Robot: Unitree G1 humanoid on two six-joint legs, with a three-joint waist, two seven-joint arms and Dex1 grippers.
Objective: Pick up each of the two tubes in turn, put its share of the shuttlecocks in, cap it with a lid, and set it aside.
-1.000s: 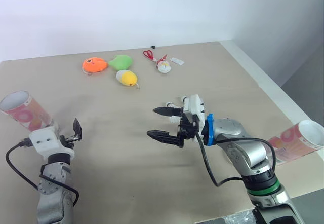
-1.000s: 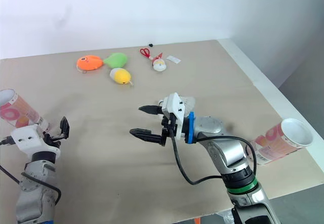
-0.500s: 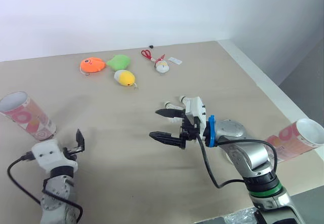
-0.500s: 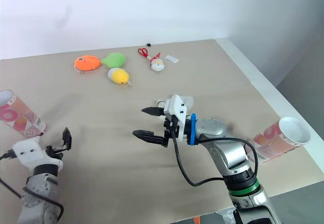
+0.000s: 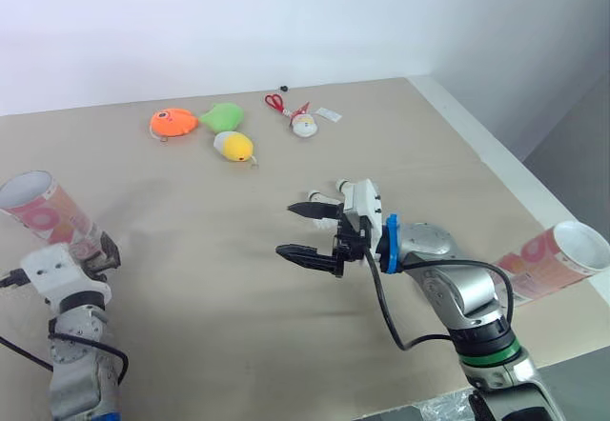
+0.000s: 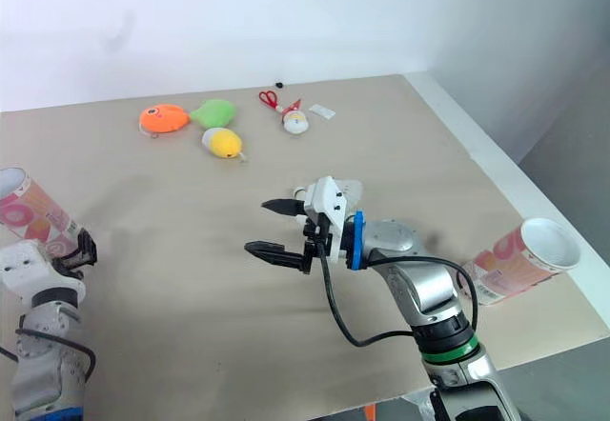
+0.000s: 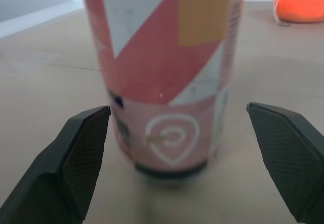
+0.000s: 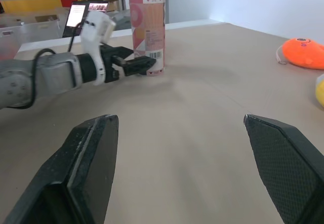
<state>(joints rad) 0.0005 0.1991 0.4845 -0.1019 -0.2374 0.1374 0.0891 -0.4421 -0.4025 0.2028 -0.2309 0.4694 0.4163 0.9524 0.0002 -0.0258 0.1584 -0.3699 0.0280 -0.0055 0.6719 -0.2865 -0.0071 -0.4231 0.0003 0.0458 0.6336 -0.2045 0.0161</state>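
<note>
My left jaws were apart before upright pink patterned cardboard tube [image 5: 46, 213], frame left. Risk: off-centre closing could have toppled it. Right jaws were apart, empty.

A: Table [image 5: 238, 288]: matt beige, smooth, faint creases, like a laid sheet.
B: Noted. Tube [image 5: 50, 213], left edge of frame: printed card, light sheen, dark band at the base.
A: Fingers [image 7: 76, 158] of left gripper [image 7: 177, 110]: black plastic, matt, fine cross-hatch grain. Right gripper [image 8: 179, 117] the same.
B: Orange toy [image 5: 173, 121], upper left: smooth skin; cloth or rubber, cannot tell.
</note>
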